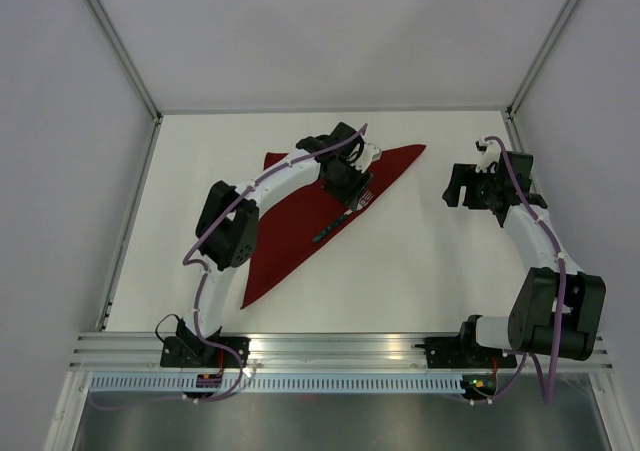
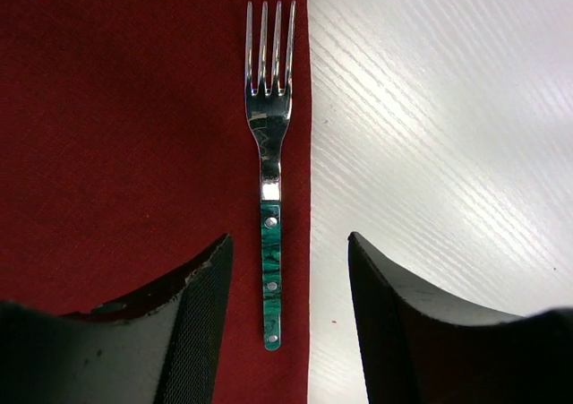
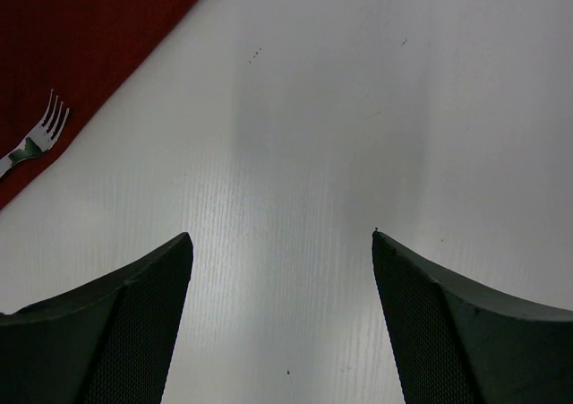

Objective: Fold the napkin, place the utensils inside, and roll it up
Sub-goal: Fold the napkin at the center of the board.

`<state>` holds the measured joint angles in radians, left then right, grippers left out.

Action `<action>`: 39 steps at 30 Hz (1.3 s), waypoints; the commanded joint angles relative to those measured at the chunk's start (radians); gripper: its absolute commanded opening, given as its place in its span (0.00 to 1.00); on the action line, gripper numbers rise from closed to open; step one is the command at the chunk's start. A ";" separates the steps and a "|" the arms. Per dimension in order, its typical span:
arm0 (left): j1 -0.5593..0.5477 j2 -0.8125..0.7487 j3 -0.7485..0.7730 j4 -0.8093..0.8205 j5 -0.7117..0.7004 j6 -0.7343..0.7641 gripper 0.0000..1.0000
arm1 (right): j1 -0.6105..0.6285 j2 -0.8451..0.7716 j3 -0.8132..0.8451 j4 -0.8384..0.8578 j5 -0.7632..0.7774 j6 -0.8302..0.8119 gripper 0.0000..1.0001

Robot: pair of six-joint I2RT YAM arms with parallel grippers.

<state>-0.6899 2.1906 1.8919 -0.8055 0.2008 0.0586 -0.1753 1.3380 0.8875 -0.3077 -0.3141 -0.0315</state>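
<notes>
The dark red napkin [image 1: 285, 236] lies on the table folded into a long triangle. A fork [image 1: 345, 216] with silver tines and a green marbled handle rests on it, parallel to and just inside its straight right edge. In the left wrist view the fork [image 2: 269, 153] lies flat on the napkin [image 2: 116, 135], its handle end between the spread jaws. My left gripper [image 2: 289, 236] hovers over it, open and touching nothing. My right gripper [image 3: 280, 234] stands open over bare table, to the right of the napkin [image 3: 81, 28] and of the fork [image 3: 36, 140].
The white table [image 1: 430, 271] is enclosed by grey walls on three sides. An aluminium rail [image 1: 340, 349] carrying both arm bases runs along the near edge.
</notes>
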 commanded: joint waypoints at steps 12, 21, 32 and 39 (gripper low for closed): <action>-0.003 -0.340 -0.059 0.045 -0.108 -0.156 0.62 | 0.039 -0.100 0.059 -0.019 -0.068 0.028 0.84; 0.007 -0.765 -0.241 0.046 -0.329 -0.370 0.65 | 0.522 -0.089 0.129 -0.027 0.130 -0.048 0.81; 0.007 -1.224 -0.369 -0.012 -0.478 -0.488 0.67 | 1.123 0.139 0.176 0.105 0.400 -0.151 0.74; 0.007 -1.313 -0.366 -0.095 -0.524 -0.519 0.68 | 1.410 0.317 0.244 0.191 0.480 -0.209 0.71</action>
<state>-0.6838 0.8856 1.5364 -0.8417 -0.2840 -0.4053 1.1736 1.6161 1.0664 -0.1802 0.0853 -0.2001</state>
